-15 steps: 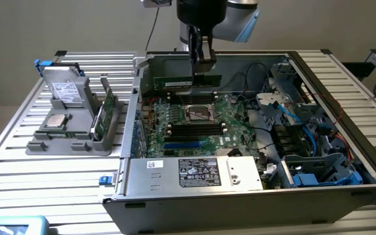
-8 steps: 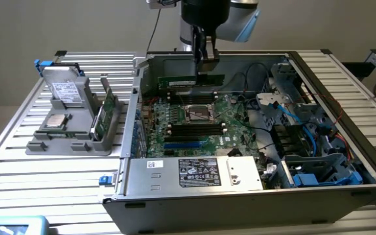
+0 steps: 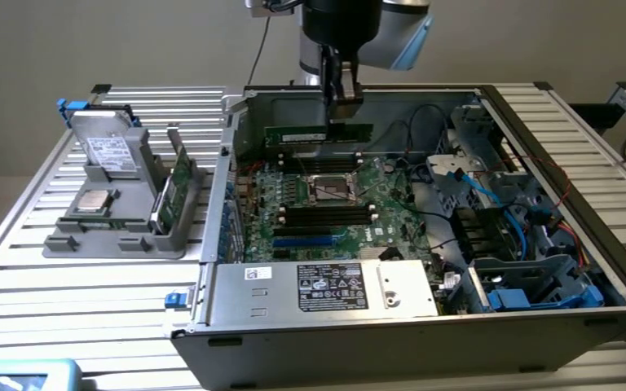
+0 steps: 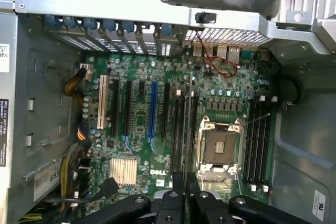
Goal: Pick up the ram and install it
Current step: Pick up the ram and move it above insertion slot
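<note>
The gripper (image 3: 344, 104) has its jaws clamped on the upper edge of the ram (image 3: 348, 132), which hangs upright, contact edge downward and parallel to the black memory slots (image 4: 178, 129) beside the CPU socket (image 4: 219, 148), apparently to keep it square to a slot.
</note>
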Controlling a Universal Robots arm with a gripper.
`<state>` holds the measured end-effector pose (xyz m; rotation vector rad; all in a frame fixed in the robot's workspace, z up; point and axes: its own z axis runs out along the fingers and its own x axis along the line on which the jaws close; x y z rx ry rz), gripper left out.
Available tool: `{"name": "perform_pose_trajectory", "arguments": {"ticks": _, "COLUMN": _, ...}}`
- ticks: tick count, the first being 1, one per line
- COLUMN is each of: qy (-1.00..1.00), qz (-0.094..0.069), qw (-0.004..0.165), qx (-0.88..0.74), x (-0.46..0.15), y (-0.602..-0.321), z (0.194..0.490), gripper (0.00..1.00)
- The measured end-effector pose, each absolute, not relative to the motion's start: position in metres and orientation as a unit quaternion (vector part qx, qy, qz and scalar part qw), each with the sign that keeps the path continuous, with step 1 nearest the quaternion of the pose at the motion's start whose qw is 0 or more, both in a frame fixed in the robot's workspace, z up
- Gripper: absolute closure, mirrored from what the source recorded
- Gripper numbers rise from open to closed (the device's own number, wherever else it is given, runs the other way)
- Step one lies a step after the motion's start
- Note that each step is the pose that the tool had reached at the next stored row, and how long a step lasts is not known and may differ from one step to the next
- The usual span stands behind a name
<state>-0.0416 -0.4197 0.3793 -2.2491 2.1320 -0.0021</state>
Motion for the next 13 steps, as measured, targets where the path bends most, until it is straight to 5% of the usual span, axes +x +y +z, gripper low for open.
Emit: {"name": "perform_pose_trajectory", "arguments": {"ticks": 13, "qy": 0.695, "qz": -0.001, "qw": 0.021, "qx": -0.718, "x": -0.042, "y": -0.404, "z": 0.369, "gripper": 0.86}}
